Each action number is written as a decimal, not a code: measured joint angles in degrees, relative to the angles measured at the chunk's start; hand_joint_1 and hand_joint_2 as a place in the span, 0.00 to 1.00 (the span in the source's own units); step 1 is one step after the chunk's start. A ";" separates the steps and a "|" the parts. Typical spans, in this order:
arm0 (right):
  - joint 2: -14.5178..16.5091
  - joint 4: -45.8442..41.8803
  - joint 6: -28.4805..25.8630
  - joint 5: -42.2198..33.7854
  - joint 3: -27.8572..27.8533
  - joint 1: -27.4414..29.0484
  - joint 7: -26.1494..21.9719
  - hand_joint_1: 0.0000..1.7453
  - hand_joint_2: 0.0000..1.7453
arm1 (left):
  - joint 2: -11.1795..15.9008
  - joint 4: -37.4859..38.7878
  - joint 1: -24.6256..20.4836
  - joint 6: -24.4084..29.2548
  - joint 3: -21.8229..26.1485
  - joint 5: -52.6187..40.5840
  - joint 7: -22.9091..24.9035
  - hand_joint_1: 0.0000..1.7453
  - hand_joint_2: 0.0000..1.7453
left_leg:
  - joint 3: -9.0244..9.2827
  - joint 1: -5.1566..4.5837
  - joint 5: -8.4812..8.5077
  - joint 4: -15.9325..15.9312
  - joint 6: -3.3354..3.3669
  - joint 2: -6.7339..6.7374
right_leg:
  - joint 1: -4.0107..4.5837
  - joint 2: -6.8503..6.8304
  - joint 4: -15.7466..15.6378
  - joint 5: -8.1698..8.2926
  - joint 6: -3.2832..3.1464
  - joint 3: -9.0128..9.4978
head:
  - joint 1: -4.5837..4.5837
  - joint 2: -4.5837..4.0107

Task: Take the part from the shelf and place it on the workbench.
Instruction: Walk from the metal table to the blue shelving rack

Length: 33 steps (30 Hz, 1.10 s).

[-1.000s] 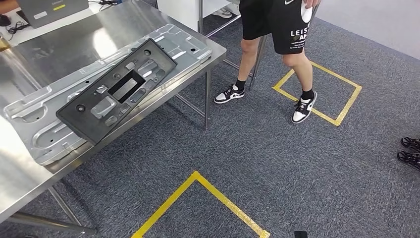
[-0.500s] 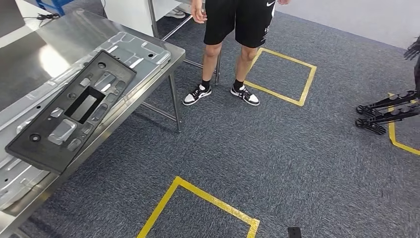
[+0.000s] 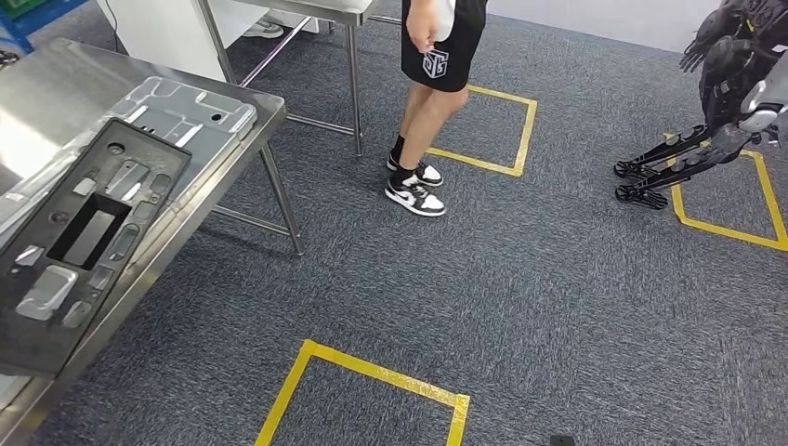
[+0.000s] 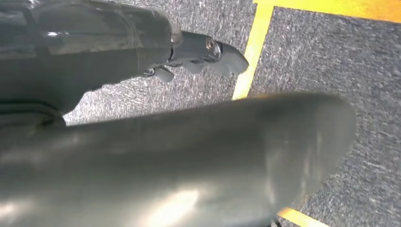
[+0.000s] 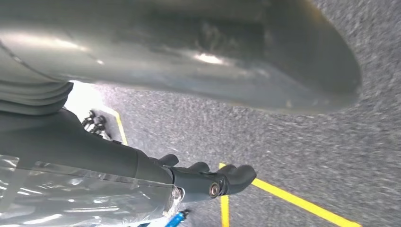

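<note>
- Part (image 3: 79, 237), black and flat with a rectangular cut-out, lying on a pressed metal sheet (image 3: 190, 102) on the steel workbench (image 3: 70, 79) at far left of the head view; one end reaching toward the bench's near edge. No robot hand near it in this view.
- Same view: person (image 3: 429, 102) in dark shorts and black-and-white shoes standing on grey carpet (image 3: 520, 279) beyond the bench; yellow tape squares (image 3: 372, 372) on the floor; another dark robot (image 3: 715, 102) at far right.
- Left wrist view: left hand (image 4: 198, 52) hanging over the carpet, holding nothing, thick thumb (image 4: 213, 156) large in the foreground, darker fingers (image 4: 222, 52) extended beyond it, loosely apart from the thumb. Yellow tape line (image 4: 250, 52) just past the fingertips.
- Right wrist view: right hand (image 5: 203, 179) empty too, thumb (image 5: 213, 52) spread well away from the dark fingers (image 5: 236, 175), which curl slightly. Carpet and yellow tape (image 5: 302, 203) beyond; small blue thing (image 5: 175, 220) near the fingers, too small to identify.
</note>
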 joint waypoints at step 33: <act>0.18 0.10 0.47 0.05 -0.05 -0.08 -0.52 0.00 0.00 | -0.15 -0.10 0.02 -0.52 0.00 1.89 -1.17 0.00 0.00 | -0.58 0.03 -1.83 2.47 -0.42 -4.39 | -0.40 0.47 -1.93 0.77 -0.88 1.22 | 1.88 0.00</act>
